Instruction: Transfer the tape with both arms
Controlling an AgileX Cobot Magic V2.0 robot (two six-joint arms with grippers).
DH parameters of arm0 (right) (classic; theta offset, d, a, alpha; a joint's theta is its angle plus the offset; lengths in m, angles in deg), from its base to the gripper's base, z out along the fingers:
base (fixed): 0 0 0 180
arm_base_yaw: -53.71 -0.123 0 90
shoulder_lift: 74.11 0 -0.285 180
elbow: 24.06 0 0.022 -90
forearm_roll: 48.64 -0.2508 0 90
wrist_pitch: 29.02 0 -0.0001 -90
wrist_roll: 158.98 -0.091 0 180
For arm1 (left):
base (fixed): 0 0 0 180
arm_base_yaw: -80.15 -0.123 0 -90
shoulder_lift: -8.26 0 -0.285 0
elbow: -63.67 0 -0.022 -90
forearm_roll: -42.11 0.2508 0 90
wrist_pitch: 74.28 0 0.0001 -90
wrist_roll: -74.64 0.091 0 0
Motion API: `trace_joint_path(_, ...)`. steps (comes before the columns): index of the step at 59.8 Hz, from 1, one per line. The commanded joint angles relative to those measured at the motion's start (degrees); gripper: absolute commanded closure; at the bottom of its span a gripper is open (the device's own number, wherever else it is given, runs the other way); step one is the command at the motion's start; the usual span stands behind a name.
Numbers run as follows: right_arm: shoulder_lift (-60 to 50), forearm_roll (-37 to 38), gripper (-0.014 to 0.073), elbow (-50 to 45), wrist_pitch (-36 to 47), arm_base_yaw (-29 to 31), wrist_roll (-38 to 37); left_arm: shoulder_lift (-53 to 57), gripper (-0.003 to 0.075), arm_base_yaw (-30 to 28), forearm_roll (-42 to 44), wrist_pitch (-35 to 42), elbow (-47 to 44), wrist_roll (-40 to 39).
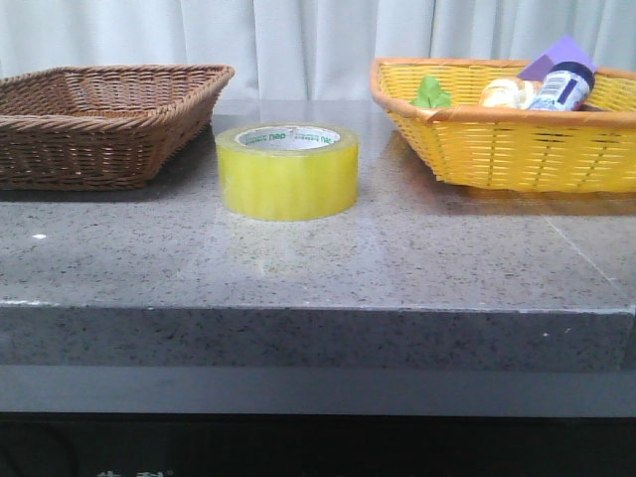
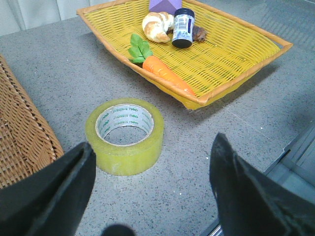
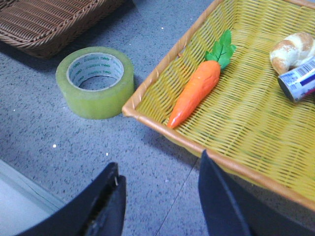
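Front view shows the tape (image 1: 287, 171) lying flat on the grey stone table (image 1: 318, 268), its round hole facing straight up, so the axis of the roll stands upright and the yellow band runs all the way around the side. The white core with green lettering shows at the top rim. The roll sits between two baskets, a little left of the middle of the table and set back from the near edge.

To its left, just beside it, is a brown basket (image 1: 104, 124); whether the two touch cannot be told from here. To its right, with a strip of bare table between, is a yellow basket (image 1: 517, 139). The right wrist view puts the near corner of that basket very close to the roll.

Inside the yellow basket lie a carrot (image 3: 195, 91) with green leaves, a croissant (image 2: 157, 26), a small bottle (image 2: 183, 28) with a dark cap lying on its side, and a purple block (image 2: 166, 5) at the far end.

The left gripper (image 2: 152, 191) hangs above the table on the near side of the roll, its fingers (image 2: 59, 196) spread wide and holding nothing. The right gripper (image 3: 160, 196) hovers by the near rim of the yellow basket, its fingers (image 3: 108, 206) also apart and empty.
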Motion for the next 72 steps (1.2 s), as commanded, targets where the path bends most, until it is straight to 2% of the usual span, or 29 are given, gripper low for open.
trace_joint_path(1,-3.87,-0.32,0.0221,-0.57,4.77,0.35,-0.16,0.35,0.0228,0.47,-0.75,4.35,2.15,0.12)
trace_joint_path(54,-6.38,-0.26,0.0221,-1.57,5.83,0.35,-0.16,0.22,0.0228,0.47,-2.49,5.69,2.15,0.12)
trace_joint_path(63,-6.38,-0.26,0.0221,-1.57,5.83,0.35,-0.16,-0.48,0.0228,0.47,-0.54,7.00,2.54,0.12)
trace_joint_path(72,-6.38,-0.26,0.0221,-1.57,5.83,0.35,-0.16,-3.67,0.0228,0.47,2.16,3.21,7.17,0.12)
